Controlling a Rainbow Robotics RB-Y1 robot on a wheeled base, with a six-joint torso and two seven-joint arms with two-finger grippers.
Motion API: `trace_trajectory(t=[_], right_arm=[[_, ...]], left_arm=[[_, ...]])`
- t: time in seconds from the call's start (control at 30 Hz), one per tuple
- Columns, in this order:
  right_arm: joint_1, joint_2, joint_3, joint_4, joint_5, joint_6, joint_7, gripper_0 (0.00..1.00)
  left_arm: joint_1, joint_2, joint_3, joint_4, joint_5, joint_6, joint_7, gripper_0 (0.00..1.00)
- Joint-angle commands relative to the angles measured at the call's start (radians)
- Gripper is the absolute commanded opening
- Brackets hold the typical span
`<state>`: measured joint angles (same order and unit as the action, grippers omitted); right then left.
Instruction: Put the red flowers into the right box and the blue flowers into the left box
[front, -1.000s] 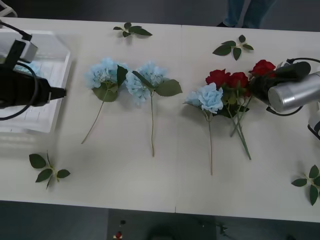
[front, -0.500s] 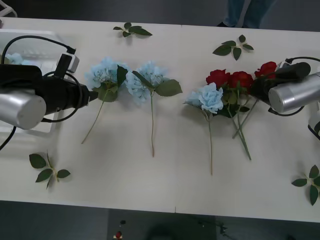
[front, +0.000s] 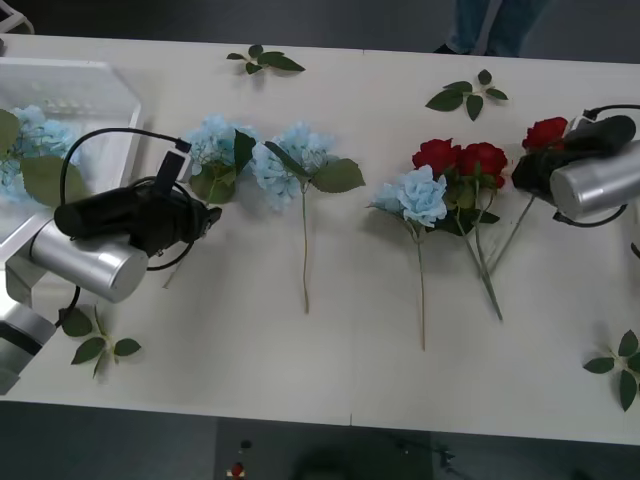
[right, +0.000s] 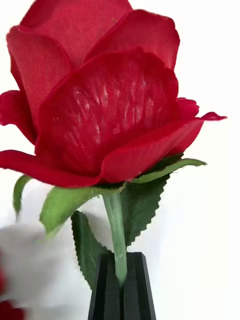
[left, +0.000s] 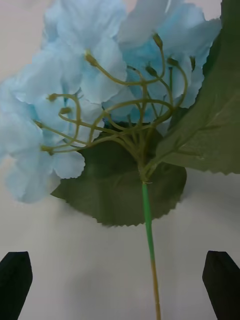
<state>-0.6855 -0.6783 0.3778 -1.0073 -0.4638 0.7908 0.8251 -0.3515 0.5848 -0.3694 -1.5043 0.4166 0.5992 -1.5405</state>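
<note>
A white tabletop (front: 330, 370) is seen, with a dark floor beyond its edges. The right end effector (right: 121, 285) is clamped on the stem of one of the red flowers (right: 100, 95) at the right side. The left end effector (left: 120, 285), spread open, is placed before a stem of the blue flowers (left: 95, 85), beside the left box (front: 90, 90), in which one blue head lies. Leaf sprigs (front: 265, 60) are scattered around.

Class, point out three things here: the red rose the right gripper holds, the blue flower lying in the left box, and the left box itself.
Held red rose (right: 100, 100), right wrist view, on its front petals.
Blue flower in the box (front: 35, 135), front view, on its pale-blue head.
Left box (front: 95, 80), front view, on its far translucent wall.
</note>
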Motion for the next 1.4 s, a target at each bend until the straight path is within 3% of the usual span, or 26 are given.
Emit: trace_trajectory(t=[0.03, 0.43, 0.5, 0.6, 0.63, 0.67, 0.7, 0.97, 1.0, 1.03, 1.07, 1.1, 1.4], right_arm=[[-0.059, -0.161, -0.005, -0.065, -0.070, 0.030, 0.216, 0.00], [-0.068, -0.425, 0.009, -0.042, -0.056, 0.028, 0.658, 0.00], [-0.068, -0.457, 0.033, -0.025, -0.045, 0.021, 0.689, 0.00], [-0.069, -0.494, 0.082, 0.007, -0.041, -0.002, 0.694, 0.00], [-0.069, -0.498, 0.096, 0.022, -0.032, -0.015, 0.695, 0.00], [-0.069, -0.501, 0.107, 0.033, -0.026, -0.022, 0.695, 0.00], [-0.069, -0.504, 0.118, 0.045, -0.019, -0.022, 0.687, 0.00], [-0.069, -0.503, 0.148, 0.130, 0.017, -0.084, 0.683, 0.00], [-0.069, -0.501, 0.148, 0.131, 0.017, -0.088, 0.681, 0.03], [-0.069, -0.500, 0.148, 0.131, 0.017, -0.088, 0.678, 0.43], [-0.071, -0.500, 0.148, 0.131, 0.017, -0.088, 0.677, 0.66], [-0.069, -0.498, 0.148, 0.131, 0.016, -0.088, 0.669, 0.99], [-0.069, -0.501, 0.148, 0.105, -0.026, -0.084, 0.651, 1.00]], left_arm=[[-0.038, -0.020, 0.006, -0.020, -0.022, -0.009, -0.029, 1.00], [-0.089, -0.118, 0.001, 0.118, -0.071, -0.006, -0.035, 1.00], [-0.095, -0.120, 0.000, 0.128, -0.070, -0.006, -0.033, 0.88], [-0.096, -0.120, -0.005, 0.128, -0.070, -0.006, -0.035, 0.46], [-0.095, -0.120, -0.005, 0.128, -0.073, -0.006, -0.033, 0.21], [-0.095, -0.120, -0.005, 0.128, -0.073, -0.006, -0.033, 0.07], [-0.096, -0.120, -0.006, 0.128, -0.073, -0.006, -0.032, 0.00], [-0.089, -0.074, -0.005, 0.070, -0.088, -0.033, -0.030, 0.00], [-0.084, -0.056, -0.003, 0.044, -0.084, -0.033, -0.030, 0.00], [-0.075, -0.031, -0.002, 0.003, -0.073, -0.033, -0.024, 0.00], [-0.070, -0.019, 0.003, -0.016, -0.059, -0.033, -0.023, 0.00], [-0.058, 0.015, 0.020, -0.062, -0.018, -0.033, -0.018, 0.00], [0.020, 0.171, 0.216, -0.221, 0.189, -0.033, -0.023, 0.00]])
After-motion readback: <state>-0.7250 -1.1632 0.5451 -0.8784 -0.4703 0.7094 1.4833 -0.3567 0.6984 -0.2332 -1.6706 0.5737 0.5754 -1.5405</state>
